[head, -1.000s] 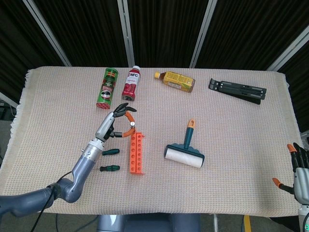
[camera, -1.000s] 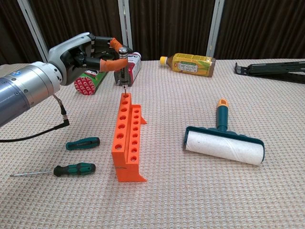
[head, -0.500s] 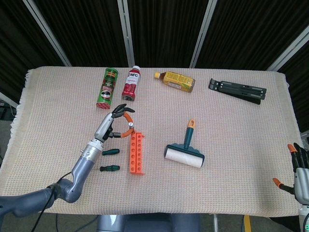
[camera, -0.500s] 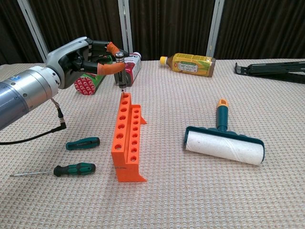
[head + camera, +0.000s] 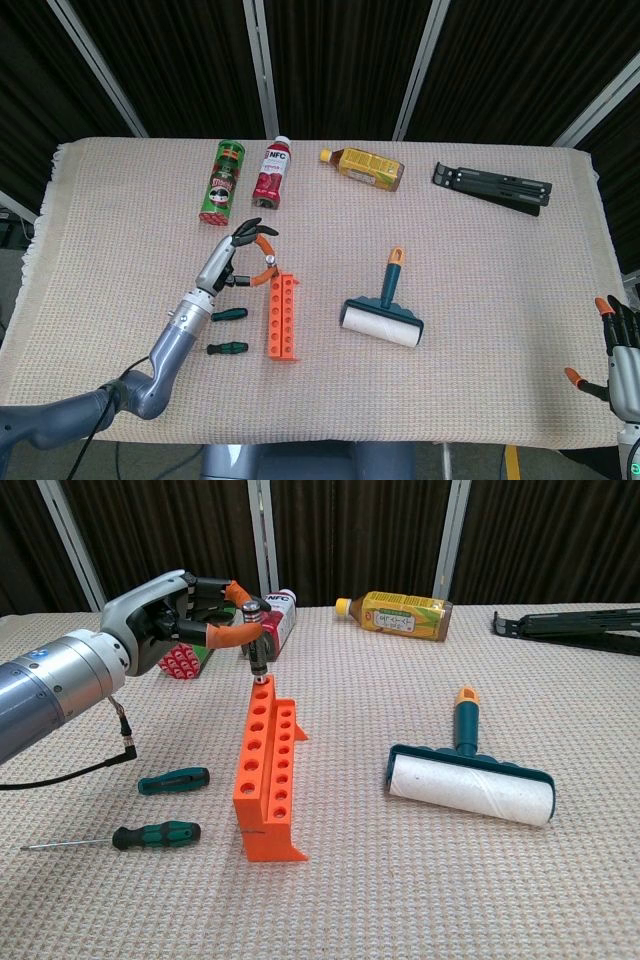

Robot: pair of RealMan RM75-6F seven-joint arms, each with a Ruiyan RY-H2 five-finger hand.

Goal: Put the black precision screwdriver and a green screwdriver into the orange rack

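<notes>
The left hand [image 5: 185,615] pinches the black precision screwdriver [image 5: 257,640] upright, its long axis vertical and its tip at the far-end hole of the orange rack [image 5: 267,770]; the way in is straight down. The right hand [image 5: 622,360], fingers apart and empty, sits well apart

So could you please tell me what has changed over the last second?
The left hand, pinching the black precision screwdriver, has lowered it so its tip now enters the far end hole of the orange rack. The two green screwdrivers, the lint roller and the right hand have not moved.
</notes>
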